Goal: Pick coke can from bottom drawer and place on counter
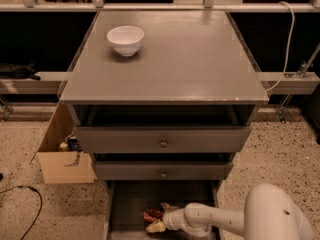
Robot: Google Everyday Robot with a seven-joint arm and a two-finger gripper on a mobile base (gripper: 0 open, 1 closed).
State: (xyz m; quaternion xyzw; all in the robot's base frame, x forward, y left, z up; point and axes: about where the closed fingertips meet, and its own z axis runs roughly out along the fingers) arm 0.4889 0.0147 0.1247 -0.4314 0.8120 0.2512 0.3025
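The coke can shows as a small red shape on the dark floor of the open bottom drawer, near its front middle. My gripper is down inside the drawer right at the can, on its right side, and its white arm reaches in from the lower right. Part of the can is hidden behind the gripper. The counter is the broad grey top of the cabinet, well above the drawer.
A white bowl stands on the counter's back left. Two shut drawer fronts with round knobs sit above the open drawer. An open cardboard box is on the speckled floor to the left, and a black cable lies beside it.
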